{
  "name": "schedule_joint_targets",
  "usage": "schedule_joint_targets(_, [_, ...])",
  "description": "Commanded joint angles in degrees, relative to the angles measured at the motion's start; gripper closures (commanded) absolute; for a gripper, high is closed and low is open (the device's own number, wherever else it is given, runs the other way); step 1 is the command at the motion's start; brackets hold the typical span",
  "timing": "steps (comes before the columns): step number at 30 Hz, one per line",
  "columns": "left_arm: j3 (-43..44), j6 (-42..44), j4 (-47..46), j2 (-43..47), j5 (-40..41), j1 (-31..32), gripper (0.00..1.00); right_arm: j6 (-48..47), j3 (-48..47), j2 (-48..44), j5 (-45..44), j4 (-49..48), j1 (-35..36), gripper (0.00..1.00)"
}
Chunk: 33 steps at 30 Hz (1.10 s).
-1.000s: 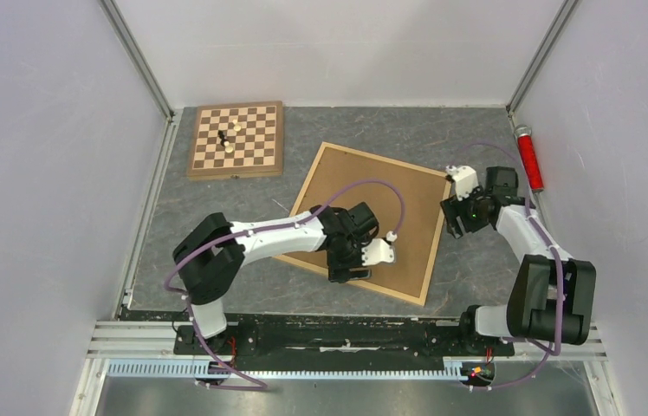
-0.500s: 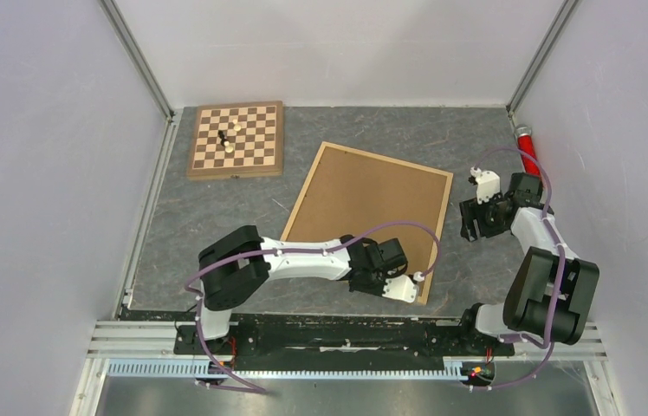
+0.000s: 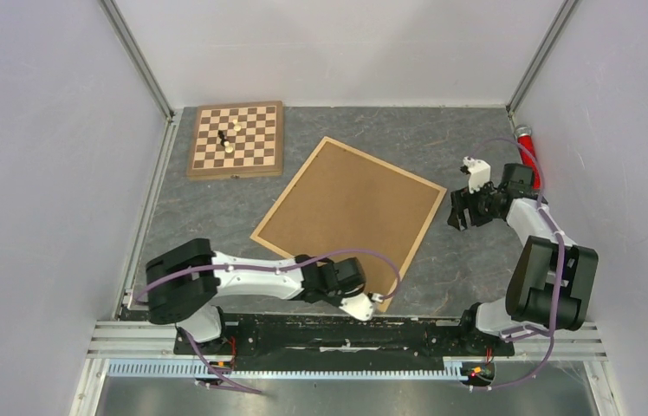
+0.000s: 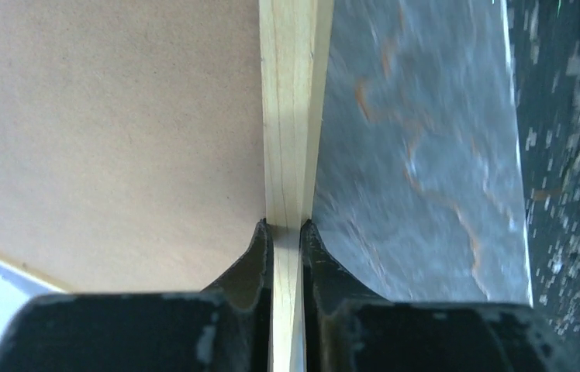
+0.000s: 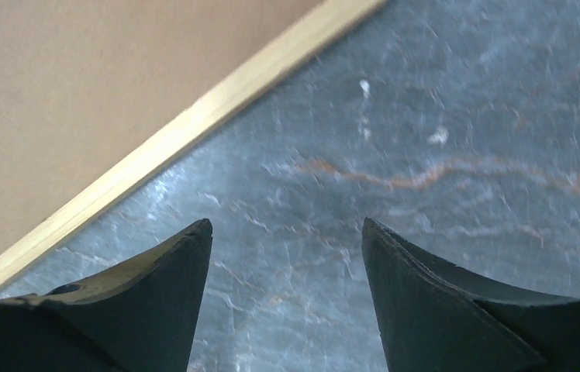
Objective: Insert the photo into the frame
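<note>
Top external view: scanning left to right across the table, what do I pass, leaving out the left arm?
chessboard → frame → right gripper → red cylinder

- The tabletop [image 3: 208, 212] is dark grey with a stone-like pattern and thin rust-coloured veins, slightly glossy up close.
- Plain pale grey walls close it in on the left [image 3: 43, 173], back [image 3: 338, 43] and right [image 3: 624, 130].
- Slim metal posts [image 3: 137, 56] run up the two back corners.
- A ribbed aluminium rail [image 3: 130, 332] lines the near edge.
- The light is soft and even.
</note>
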State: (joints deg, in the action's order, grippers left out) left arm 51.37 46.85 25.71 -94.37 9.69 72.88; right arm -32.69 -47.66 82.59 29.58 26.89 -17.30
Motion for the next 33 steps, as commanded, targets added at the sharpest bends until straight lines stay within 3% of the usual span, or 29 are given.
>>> schedule_joint_targets(1, [-11.40, 4.53, 8.92, 4.25, 6.48, -1.22, 0.78, 2.76, -2.09, 1.07, 1.78, -5.40, 4.73, 0.26])
schedule_joint_targets(5, [-14.20, 1.28, 11.81, 14.30, 6.39, -1.95, 0.48, 4.42, -2.86, 2.80, -0.61, -9.22, 8.72, 0.26])
schedule_joint_targets(9, [-3.34, -8.06, 17.61, 16.74, -0.13, -2.54, 0.32, 8.71, -4.77, 6.31, -0.67, -13.85, 9.42, 0.26])
schedule_joint_targets(14, [11.73, -21.10, 16.71, 12.15, -7.43, -3.31, 0.27, 11.78, -6.32, 8.39, -2.43, -15.84, 9.44, 0.26])
schedule_joint_targets(24, [38.73, -49.57, 17.31, -11.46, -14.41, -5.69, 0.23, 18.44, -3.75, 2.71, -13.26, -17.14, 5.88, 0.27])
schedule_joint_targets(28, [47.71, -52.50, 20.71, -21.94, -16.96, -6.44, 0.24, 18.83, -0.95, -0.98, -14.18, -17.88, 2.26, 0.27])
schedule_joint_targets(33, [54.96, -54.46, 22.64, -33.06, -13.25, -7.35, 0.26, 16.42, 3.18, -3.96, -13.61, -18.27, 0.28, 0.27])
